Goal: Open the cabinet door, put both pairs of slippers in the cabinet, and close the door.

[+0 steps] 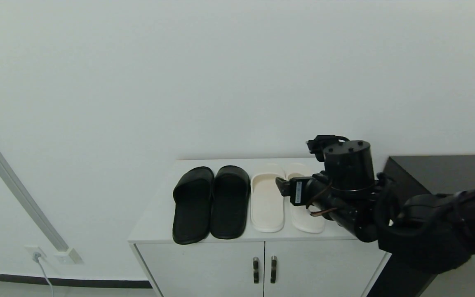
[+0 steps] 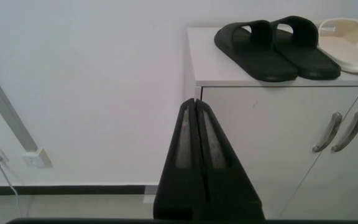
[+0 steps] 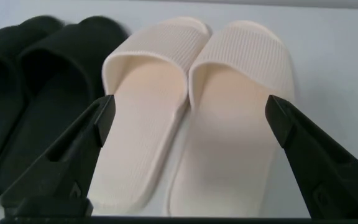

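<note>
A white cabinet [image 1: 159, 222] carries two pairs of slippers side by side on its top. The black pair [image 1: 210, 202] is on the left and the white pair [image 1: 268, 200] on the right. Both doors are shut, with two metal handles [image 1: 264, 269] at the middle seam. My right gripper [image 3: 190, 115] hangs open just above the white pair [image 3: 194, 118], touching nothing. My left gripper [image 2: 195, 109] is shut and empty, low and off the cabinet's left front corner, with the door handles [image 2: 337, 130] and the black pair [image 2: 275, 40] off to the right.
A dark table [image 1: 447, 169] stands a little apart from the cabinet's right side. The wall is close behind. On the left, a slanted wall rail [image 1: 15, 185] runs down to a socket with a cable [image 1: 35, 255] near the floor.
</note>
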`<state>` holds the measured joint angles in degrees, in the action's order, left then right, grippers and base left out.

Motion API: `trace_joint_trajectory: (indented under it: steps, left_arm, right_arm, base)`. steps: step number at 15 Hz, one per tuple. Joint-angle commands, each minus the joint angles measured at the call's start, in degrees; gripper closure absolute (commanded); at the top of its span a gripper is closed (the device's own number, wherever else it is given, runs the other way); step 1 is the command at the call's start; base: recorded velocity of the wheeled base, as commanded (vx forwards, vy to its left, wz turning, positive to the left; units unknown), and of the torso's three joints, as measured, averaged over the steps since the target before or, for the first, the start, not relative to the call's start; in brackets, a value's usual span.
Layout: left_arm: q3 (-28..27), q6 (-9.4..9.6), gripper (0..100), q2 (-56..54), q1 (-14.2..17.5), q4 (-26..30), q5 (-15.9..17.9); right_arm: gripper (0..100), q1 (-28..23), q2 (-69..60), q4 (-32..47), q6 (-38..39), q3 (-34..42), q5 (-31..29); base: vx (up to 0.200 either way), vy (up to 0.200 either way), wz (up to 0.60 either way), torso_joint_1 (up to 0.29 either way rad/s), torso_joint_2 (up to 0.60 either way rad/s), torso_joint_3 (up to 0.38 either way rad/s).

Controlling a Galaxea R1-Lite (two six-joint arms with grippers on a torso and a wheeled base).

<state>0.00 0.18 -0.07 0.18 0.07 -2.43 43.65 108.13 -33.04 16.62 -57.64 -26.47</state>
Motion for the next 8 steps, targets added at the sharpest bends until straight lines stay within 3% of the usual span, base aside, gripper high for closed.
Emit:
trace_joint_trajectory:
  steps: [1, 8]
  left_arm:
    - [0.0, -0.09, 100, 0.07, -0.01, 0.01, -0.04]
    - [0.0, -0.09, 100, 0.07, -0.01, 0.01, -0.04]
  right_arm:
    - [0, 0.91, 8.15, -2.12, -0.18, -5.12, -4.21]
    - [0, 1.61, 11.14, -1.77, -0.53, -9.69, -13.35]
  base:
    - [0.0, 0.0, 0.0, 0.0, 0.0, 0.0]
    - [0.0, 0.0, 0.0, 0.0, 0.0, 0.0]
